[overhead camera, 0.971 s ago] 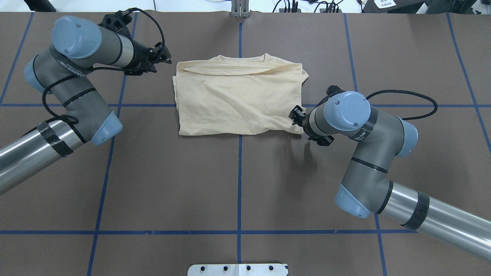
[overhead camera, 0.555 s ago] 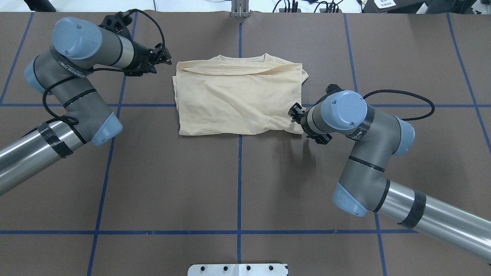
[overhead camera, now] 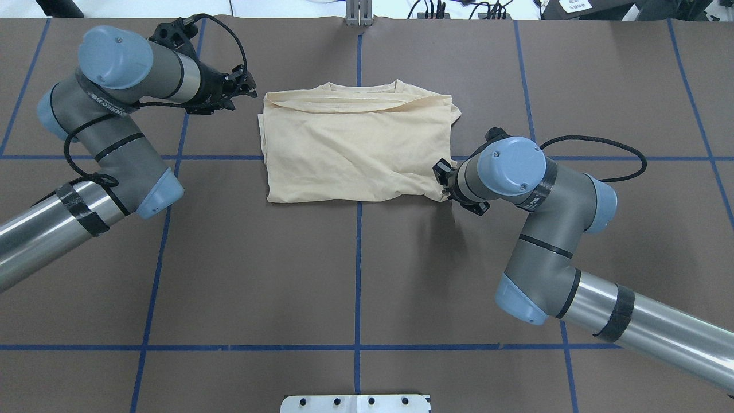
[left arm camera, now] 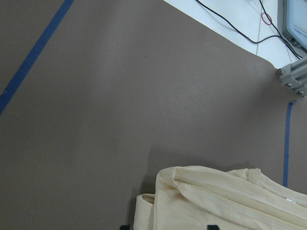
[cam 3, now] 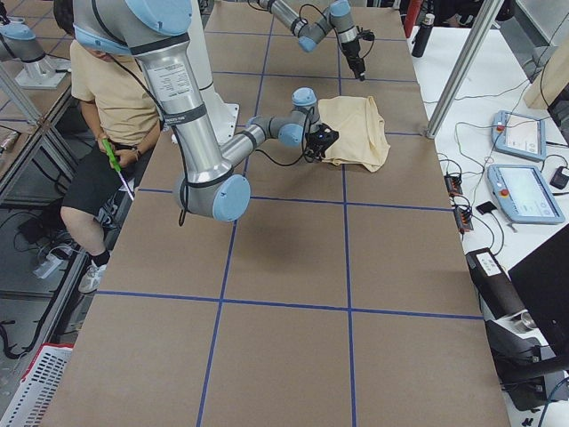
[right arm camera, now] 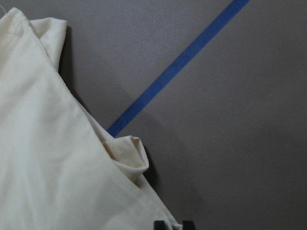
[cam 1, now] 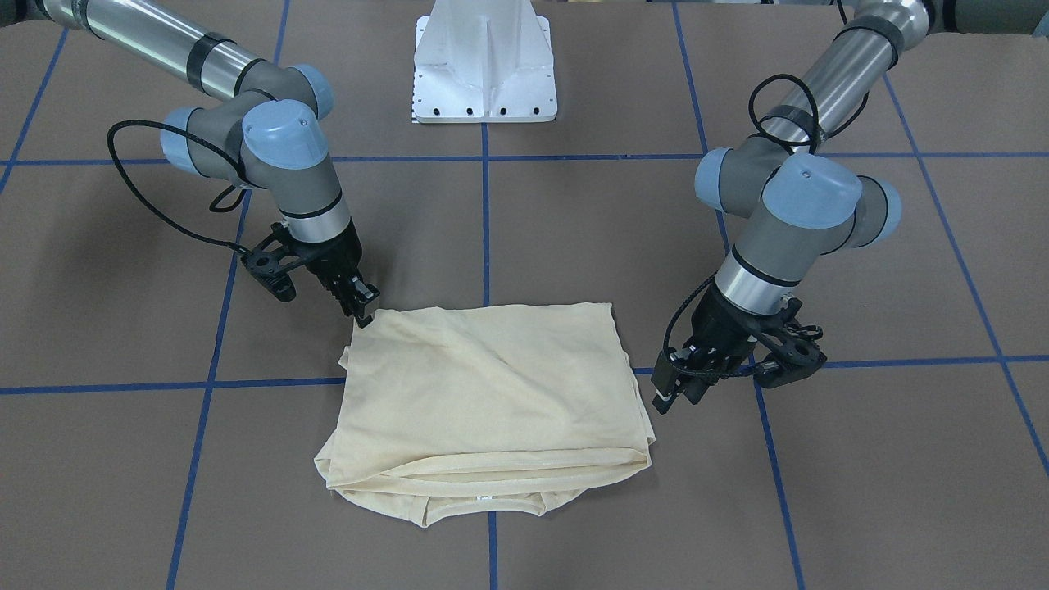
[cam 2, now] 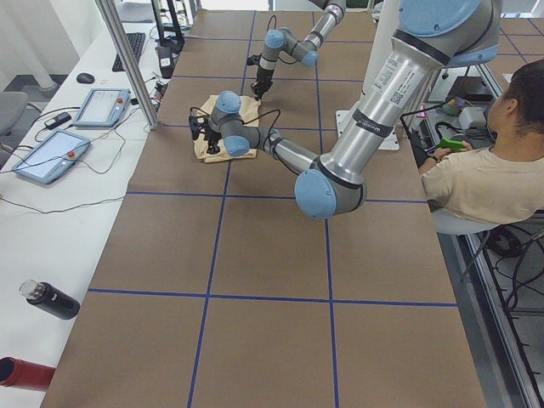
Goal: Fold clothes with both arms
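Note:
The pale cream shirt lies folded into a rectangle at the table's middle, neck opening at the far edge. My left gripper hovers just left of the shirt's far left corner. It is open and empty; in the left wrist view its tips stand wide apart above the shirt. My right gripper is down at the shirt's near right corner. Its fingers are almost together, and the shirt's edge runs in between them.
Blue tape lines cross the brown table. The white base pedestal stands at the robot's side. A seated person is beside the table. Tablets and cables lie on the white bench beyond the far edge.
The right arm has shifted a little toward the shirt's near right corner. The left gripper has stayed where it was. The shirt lies as before.

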You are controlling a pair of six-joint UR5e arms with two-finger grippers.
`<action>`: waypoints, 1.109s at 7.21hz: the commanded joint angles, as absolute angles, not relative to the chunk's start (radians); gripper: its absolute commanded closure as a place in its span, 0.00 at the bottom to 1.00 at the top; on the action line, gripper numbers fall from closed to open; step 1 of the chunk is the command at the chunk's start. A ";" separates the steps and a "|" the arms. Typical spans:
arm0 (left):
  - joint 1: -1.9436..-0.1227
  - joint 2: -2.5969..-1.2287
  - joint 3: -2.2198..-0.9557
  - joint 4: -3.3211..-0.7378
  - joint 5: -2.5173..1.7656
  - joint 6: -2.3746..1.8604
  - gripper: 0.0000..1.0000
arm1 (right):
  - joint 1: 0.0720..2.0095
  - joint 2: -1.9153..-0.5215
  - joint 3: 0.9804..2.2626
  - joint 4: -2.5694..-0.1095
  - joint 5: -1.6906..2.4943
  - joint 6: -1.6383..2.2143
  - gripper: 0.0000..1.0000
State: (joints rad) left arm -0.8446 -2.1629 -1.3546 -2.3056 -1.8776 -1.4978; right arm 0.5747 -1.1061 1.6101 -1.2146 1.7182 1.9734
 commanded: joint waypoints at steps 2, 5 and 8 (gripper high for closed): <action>-0.845 -2.164 -1.356 -2.306 -1.878 -1.499 0.39 | 0.580 -1.115 1.653 -1.219 1.735 1.970 1.00; -0.847 -2.163 -1.380 -2.306 -1.890 -1.497 0.39 | 0.511 -1.250 2.003 -1.442 1.769 1.976 1.00; -0.848 -2.145 -1.460 -2.304 -1.995 -1.509 0.39 | 0.231 -1.261 2.257 -1.746 1.764 2.054 1.00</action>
